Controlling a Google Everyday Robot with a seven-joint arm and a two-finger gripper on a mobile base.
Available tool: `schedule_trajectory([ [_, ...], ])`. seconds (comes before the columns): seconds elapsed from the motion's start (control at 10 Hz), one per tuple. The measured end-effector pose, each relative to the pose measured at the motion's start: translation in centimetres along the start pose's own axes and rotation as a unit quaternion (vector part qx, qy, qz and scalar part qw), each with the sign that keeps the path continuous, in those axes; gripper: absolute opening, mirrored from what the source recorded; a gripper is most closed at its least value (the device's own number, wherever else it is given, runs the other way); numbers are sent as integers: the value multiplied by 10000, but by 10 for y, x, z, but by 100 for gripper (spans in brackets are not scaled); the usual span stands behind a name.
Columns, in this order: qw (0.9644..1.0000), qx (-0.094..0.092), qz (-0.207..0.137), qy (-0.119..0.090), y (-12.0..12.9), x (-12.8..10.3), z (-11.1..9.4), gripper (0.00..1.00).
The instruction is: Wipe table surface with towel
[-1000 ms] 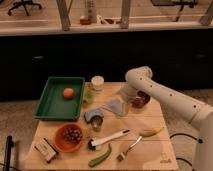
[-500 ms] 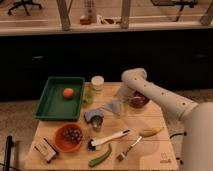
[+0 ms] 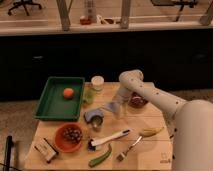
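The light tan wooden table surface (image 3: 150, 150) fills the lower part of the camera view. The towel (image 3: 109, 106), a small grey-blue cloth, lies bunched near the table's middle, just right of a blue-grey lump with a shiny metal cup (image 3: 94, 118). My gripper (image 3: 119, 108) points down at the towel's right edge and touches it. The white arm reaches in from the right, with its elbow above the far side of the table.
A green tray (image 3: 50, 107) holding an orange (image 3: 68, 92) sits at the back left. A white jar (image 3: 97, 82), a dark bowl (image 3: 138, 100), an orange bowl of grapes (image 3: 69, 136), a banana (image 3: 150, 131), a fork (image 3: 130, 148), a white-handled tool (image 3: 109, 138) and a green vegetable (image 3: 100, 156) surround the towel.
The arm's elbow has swung a little to the left and the gripper with the towel has shifted slightly left and toward the front.
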Motion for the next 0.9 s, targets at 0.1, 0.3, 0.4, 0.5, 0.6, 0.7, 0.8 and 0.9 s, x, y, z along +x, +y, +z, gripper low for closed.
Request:
schedule_trajectory([
  [0.1,10000,-63,5,16,-1,0,5,80],
  [0.3,9999,-143,27,36,0,1,12,80],
  [0.4,9998,-165,45,50,0,2,15,79],
  [0.5,9998,-171,57,58,0,2,16,75],
  [0.6,9998,-170,74,59,-1,3,17,65],
  [0.7,9998,-162,74,62,-2,3,17,55],
  [0.8,9998,-158,73,63,-2,3,17,43],
  [0.9,9998,-152,70,63,-3,3,17,35],
])
